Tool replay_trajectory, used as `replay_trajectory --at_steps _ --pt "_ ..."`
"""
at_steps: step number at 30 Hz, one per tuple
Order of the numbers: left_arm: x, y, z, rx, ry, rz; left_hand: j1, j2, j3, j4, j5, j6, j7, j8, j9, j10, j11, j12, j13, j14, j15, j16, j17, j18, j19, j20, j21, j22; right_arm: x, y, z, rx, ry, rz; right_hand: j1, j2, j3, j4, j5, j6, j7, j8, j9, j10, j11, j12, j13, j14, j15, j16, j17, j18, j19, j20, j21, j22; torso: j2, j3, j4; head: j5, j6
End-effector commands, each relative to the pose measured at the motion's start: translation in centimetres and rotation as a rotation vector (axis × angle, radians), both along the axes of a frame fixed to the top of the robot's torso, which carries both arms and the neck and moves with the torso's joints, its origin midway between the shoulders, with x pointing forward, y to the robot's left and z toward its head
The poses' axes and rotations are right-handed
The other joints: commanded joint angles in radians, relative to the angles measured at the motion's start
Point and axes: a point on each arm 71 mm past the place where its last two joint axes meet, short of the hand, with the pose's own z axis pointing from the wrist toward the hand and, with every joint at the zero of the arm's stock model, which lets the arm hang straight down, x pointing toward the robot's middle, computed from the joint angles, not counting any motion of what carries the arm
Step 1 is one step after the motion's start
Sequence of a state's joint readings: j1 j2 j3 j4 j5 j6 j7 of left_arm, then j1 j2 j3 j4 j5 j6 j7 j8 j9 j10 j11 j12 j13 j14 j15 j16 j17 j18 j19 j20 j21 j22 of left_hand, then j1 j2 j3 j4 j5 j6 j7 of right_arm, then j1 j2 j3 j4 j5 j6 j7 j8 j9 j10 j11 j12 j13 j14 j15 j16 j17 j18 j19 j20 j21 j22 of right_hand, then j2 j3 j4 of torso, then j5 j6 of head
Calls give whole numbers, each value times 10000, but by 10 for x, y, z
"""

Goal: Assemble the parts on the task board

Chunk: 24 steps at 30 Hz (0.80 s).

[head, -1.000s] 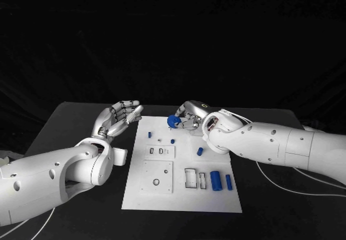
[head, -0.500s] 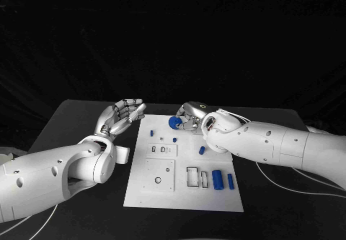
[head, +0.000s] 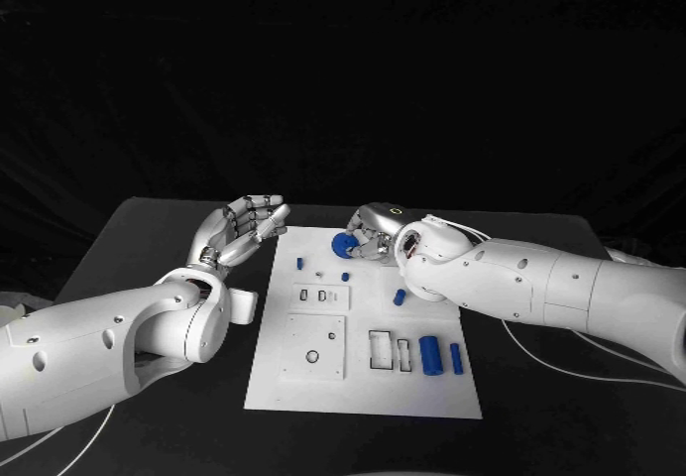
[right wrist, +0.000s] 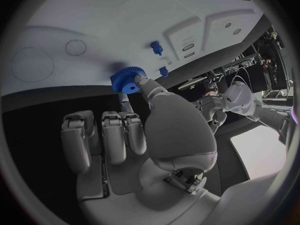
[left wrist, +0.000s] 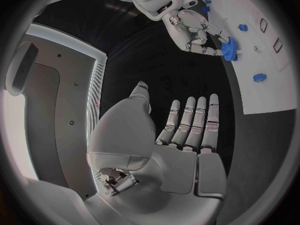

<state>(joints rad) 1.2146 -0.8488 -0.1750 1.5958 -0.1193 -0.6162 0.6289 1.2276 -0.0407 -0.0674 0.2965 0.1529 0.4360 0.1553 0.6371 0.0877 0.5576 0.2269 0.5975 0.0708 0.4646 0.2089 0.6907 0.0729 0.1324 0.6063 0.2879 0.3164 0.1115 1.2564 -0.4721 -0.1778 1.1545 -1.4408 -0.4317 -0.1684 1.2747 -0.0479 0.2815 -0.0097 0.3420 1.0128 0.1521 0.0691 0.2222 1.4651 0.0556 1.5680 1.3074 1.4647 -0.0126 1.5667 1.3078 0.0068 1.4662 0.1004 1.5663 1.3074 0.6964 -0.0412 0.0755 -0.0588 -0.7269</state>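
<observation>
The white task board [head: 365, 392] lies in the middle of the table. My right hand [head: 378, 238] hovers over its far edge and pinches a blue gear [head: 345, 244] between thumb and fingertips; the right wrist view shows this gear [right wrist: 127, 80] just above the board [right wrist: 94, 25], held by the right hand [right wrist: 125, 135]. My left hand [head: 245, 226] stays open with straight fingers beside the board's far left corner, holding nothing. From the left wrist, the left hand [left wrist: 187, 127] is seen flat, with the right hand [left wrist: 195, 32] and gear [left wrist: 229, 49] beyond it.
Small blue pegs [head: 299, 264], [head: 345, 277], [head: 399, 297] stand on the board's far half. Two blue cylinders [head: 427, 354], [head: 455, 358] lie near its right edge beside rectangular slots [head: 381, 350]. A square inset with holes [head: 314, 347] is at front left. White cables [head: 572, 372] trail on the right.
</observation>
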Motion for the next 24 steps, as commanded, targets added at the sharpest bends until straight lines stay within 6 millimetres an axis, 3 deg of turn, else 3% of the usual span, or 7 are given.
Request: replay_trajectory --at_steps 1,9,18,24 --pt "-1 -3 2 -49 -125 -161 4 80 45 -31 34 60 1153 -67 -3 26 1 -53 -11 -6 15 -37 -15 162 -86 16 -16 -13 0 2 -4 -360 175 41 -6 51 32 -7 -88 341 -292 19 -28 1057 63 28 2634 1061 50 41 2630 -68 1046 23 45 2634 15 1 6 -5 -2" --pt "-2 -2 2 -45 -116 -142 4 80 45 -31 34 60 1153 -67 -3 26 1 -53 -11 -6 15 -37 -15 162 -86 16 -16 -13 -1 7 -10 -329 147 80 -25 52 23 3 -162 331 -289 -3 -49 1057 67 28 2634 1061 53 41 2630 -68 1046 28 45 2634 24 3 30 -4 -18" --pt "-2 -1 3 -34 -113 -110 4 80 45 -31 34 60 1153 -67 -3 26 1 -53 -11 -6 15 -37 -15 162 -86 16 -16 -13 -3 9 -11 -310 151 163 -39 48 14 8 -263 300 -292 -34 -81 1057 67 28 2634 1061 57 41 2630 -68 1046 35 45 2634 24 -4 -6 42 -72" --pt "-2 -1 3 -35 -112 -114 11 86 41 -31 35 63 1152 -70 -3 28 1 -54 -11 -4 15 -38 -15 162 -88 16 -15 -14 -2 11 -10 -366 119 137 -57 36 5 16 -367 139 -305 -85 -162 1057 59 28 2634 1061 54 41 2630 -68 1046 40 45 2634 6 -1 15 15 -107"
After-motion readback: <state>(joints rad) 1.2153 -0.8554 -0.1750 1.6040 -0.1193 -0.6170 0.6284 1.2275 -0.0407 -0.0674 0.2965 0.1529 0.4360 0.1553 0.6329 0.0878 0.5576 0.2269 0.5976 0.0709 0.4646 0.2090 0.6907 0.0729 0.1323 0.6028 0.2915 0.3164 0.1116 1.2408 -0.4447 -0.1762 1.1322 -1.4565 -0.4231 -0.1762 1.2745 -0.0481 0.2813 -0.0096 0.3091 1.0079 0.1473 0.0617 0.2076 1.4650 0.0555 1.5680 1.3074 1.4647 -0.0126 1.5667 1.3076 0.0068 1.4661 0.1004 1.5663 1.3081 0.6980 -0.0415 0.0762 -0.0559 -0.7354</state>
